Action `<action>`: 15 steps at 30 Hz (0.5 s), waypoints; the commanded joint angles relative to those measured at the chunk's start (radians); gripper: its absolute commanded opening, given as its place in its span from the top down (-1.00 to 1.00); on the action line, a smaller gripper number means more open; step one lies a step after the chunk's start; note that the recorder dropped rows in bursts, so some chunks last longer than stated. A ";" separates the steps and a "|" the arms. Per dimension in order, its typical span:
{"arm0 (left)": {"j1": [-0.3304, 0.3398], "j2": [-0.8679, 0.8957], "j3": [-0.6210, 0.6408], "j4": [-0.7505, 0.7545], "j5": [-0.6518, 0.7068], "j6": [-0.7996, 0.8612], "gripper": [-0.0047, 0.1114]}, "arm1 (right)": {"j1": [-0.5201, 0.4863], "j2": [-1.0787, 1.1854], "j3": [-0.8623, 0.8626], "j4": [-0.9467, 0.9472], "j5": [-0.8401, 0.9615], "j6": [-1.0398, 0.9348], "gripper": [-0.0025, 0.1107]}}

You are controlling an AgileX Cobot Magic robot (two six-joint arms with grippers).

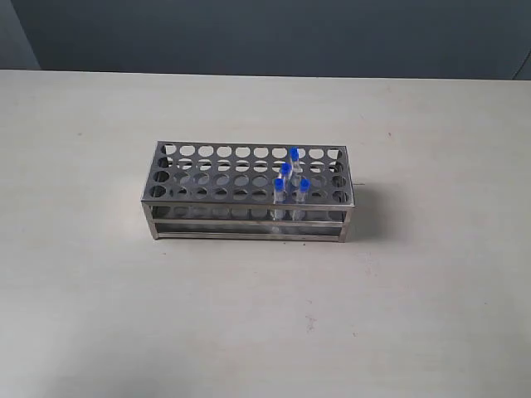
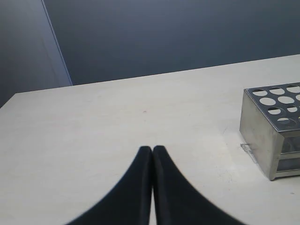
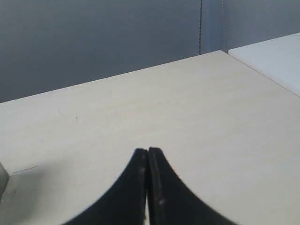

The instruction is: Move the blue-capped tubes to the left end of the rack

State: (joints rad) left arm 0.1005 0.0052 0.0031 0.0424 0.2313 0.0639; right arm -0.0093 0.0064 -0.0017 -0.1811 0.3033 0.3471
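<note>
Table (image 1: 99, 315): pale top, far edge runs straight along a dark grey-blue wall (image 1: 265, 33). Wide bare surface on all sides of the rack (image 1: 236, 201), so plenty of room front, back, L and R. No arm shows in the ext view.

Rack sits abt mid-table, long side facing the cam, square to the far edge. Shiny steel, 4 rows of round holes in the top plate, open frame sides.

Blue-capped tubes (image 1: 286, 169): 4 of them, all upright in the rack and bunched in its R half, a few holes in from the R end. Staggered front to back, two nearer the front and two further back; exact holes hard to tell. Caps stand proud of the top plate. Holes twd the L end show straight thru to the frame below.

Left gripper (image 2: 152, 150): black fingers pressed together, nothing pinched, over bare table. One end of the rack w/ a few holes is in the L wrist view, well apart from the tips.

Right gripper (image 3: 147, 151): fingers pressed together too, nothing held, bare table under it. The table's edge and corner lie beyond it, w/ a second white surface (image 3: 272, 56) past the gap.
</note>
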 commanded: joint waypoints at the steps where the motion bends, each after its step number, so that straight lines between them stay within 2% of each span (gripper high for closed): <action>1: -0.004 -0.005 -0.003 0.001 0.000 0.000 0.90 | -0.006 -0.006 0.002 -0.087 -0.053 -0.011 0.96; 4: -0.004 -0.005 -0.003 0.001 0.000 0.000 0.90 | -0.006 -0.006 0.002 -0.051 -0.243 0.022 0.96; 8: -0.004 -0.005 -0.003 0.001 0.000 0.000 0.90 | -0.006 -0.006 0.002 0.181 -0.546 0.145 0.96; 12: -0.004 -0.005 -0.003 0.001 0.000 0.000 0.90 | -0.006 -0.006 0.002 0.291 -0.648 0.235 0.96; 15: -0.004 -0.005 -0.003 0.001 0.000 0.000 0.90 | -0.006 -0.006 0.002 0.271 -0.646 0.417 0.96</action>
State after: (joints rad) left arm 0.1005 0.0052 0.0031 0.0424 0.2313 0.0639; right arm -0.0093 0.0043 -0.0017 0.0899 -0.3160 0.6201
